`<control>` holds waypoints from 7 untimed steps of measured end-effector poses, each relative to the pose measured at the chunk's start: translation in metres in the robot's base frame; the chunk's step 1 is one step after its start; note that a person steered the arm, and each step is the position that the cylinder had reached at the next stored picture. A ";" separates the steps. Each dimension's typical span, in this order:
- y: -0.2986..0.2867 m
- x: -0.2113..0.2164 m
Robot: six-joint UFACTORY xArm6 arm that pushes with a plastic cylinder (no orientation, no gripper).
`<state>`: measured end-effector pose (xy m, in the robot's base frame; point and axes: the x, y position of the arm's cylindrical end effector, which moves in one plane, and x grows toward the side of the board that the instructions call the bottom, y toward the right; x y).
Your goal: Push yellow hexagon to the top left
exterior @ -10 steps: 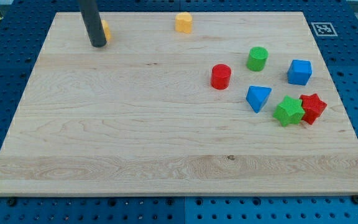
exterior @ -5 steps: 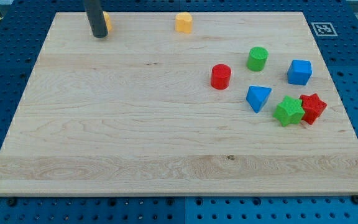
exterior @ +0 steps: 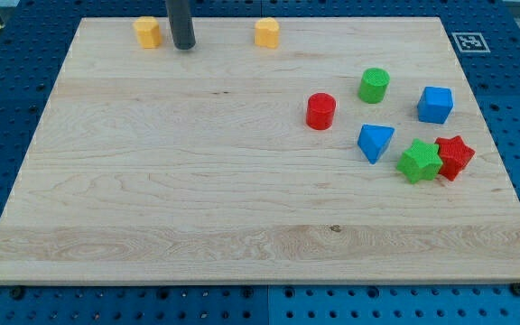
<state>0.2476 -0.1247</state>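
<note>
A yellow block, which looks like the hexagon, sits near the wooden board's top left edge. A second yellow block sits at the top middle; its shape is hard to make out. My tip rests on the board between the two. It is just right of the left yellow block, with a small gap, and touches neither.
At the view's right lie a red cylinder, a green cylinder, a blue cube, a blue triangle, a green star and a red star touching it.
My tip moved up the board and then right, from the left yellow block's left side to its right side. The block now shows fully, slightly further up the board than where it was.
</note>
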 end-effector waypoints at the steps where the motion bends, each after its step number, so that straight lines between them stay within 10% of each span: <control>1: -0.002 -0.006; 7: -0.052 -0.008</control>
